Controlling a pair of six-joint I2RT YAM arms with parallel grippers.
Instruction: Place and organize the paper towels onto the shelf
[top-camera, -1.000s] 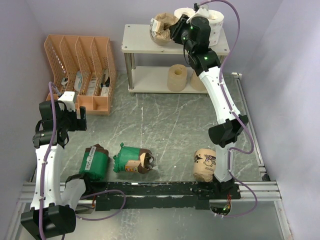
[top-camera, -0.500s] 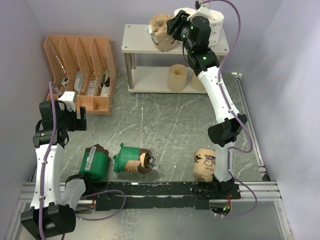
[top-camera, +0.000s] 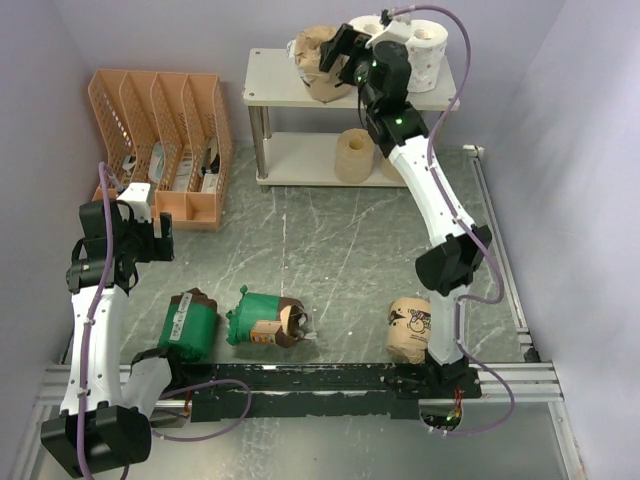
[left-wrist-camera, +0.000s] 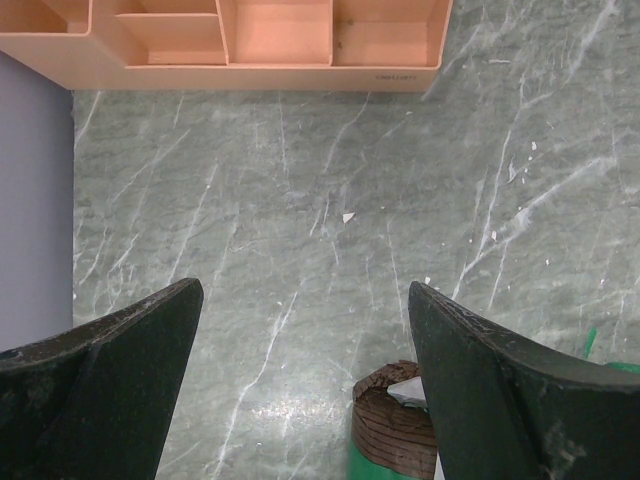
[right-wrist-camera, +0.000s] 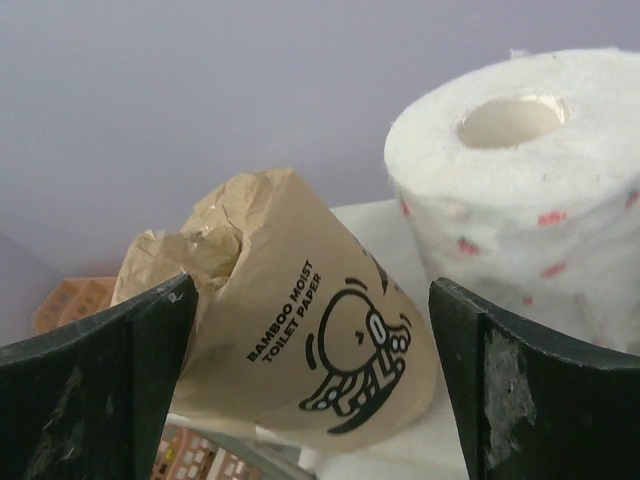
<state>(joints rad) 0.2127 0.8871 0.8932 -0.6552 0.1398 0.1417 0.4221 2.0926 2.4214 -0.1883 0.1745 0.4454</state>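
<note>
Right gripper (right-wrist-camera: 310, 288) spread wide, empty. Brown paper-wrapped cartoon-print roll (right-wrist-camera: 300, 330) sits tilted on top board of off-white two-tier shelf w/ silver legs (top-camera: 275, 82), just beside white red-speck roll (right-wrist-camera: 530, 200). Risk: leaning roll topples, or a finger clips it on retreat. Left gripper (left-wrist-camera: 305, 300) open, empty.

- The shelf (top-camera: 272, 82) is a low two-tier rack with off-white boards and silver legs, at the tabletop's far side.
- Top tier: a brown-wrapped roll (top-camera: 316, 66) with cartoon print leans, its top crumpled. Beside it stand a white roll (top-camera: 430, 52) with red specks and a second white roll (top-camera: 364, 24).
- Lower tier: a tan roll (top-camera: 353, 155) stands upright.
- Near side of the tabletop: a green-wrapped roll (top-camera: 190, 326) and another green roll (top-camera: 256, 322) lie on their sides. A printed brown roll (top-camera: 408, 330) lies well apart to the right.
</note>
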